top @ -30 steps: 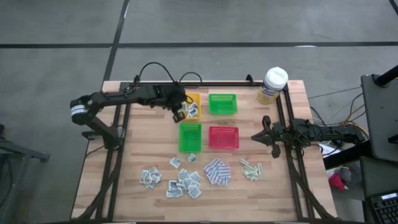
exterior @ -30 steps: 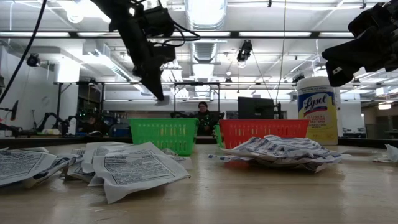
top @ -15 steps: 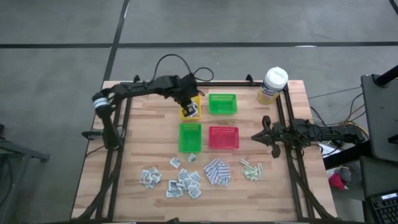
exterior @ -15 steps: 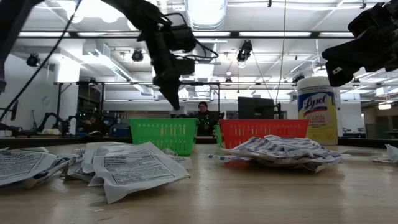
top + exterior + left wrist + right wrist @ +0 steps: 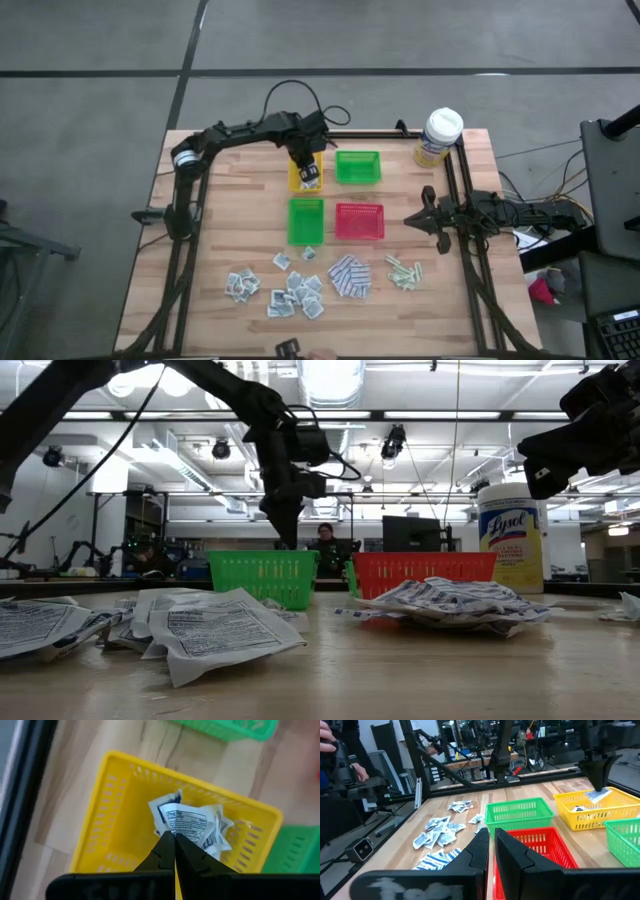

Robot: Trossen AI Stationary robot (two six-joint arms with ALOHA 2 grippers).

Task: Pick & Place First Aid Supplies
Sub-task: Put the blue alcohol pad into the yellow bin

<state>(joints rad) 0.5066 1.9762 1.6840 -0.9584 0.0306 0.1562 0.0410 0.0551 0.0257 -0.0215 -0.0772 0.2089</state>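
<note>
My left jaws (image 5: 174,842) are pinched tight on a white-grey sachet (image 5: 192,822), hanging right over the yellow tray (image 5: 297,178) at the far side of the desk (image 5: 220,250). I'm holding it above the middle of the tray so it drops inside the walls rather than on the rim; other sachets (image 5: 311,181) lie in there already, so this looks like their bin. Release comes next, I reckon.

Down at the near edge the unsorted first aid supplies wait: a scatter of sachets (image 5: 290,290), the blue-and-white pads (image 5: 349,276) piled beside them, the pale green strips (image 5: 404,271) just beyond. The nearer green tray (image 5: 357,166) and the red tray (image 5: 359,221) sit between me and that pile.

My right jaws (image 5: 490,837) are nearly closed on nothing, parked at the desk's right edge, clear of the working lane.
</note>
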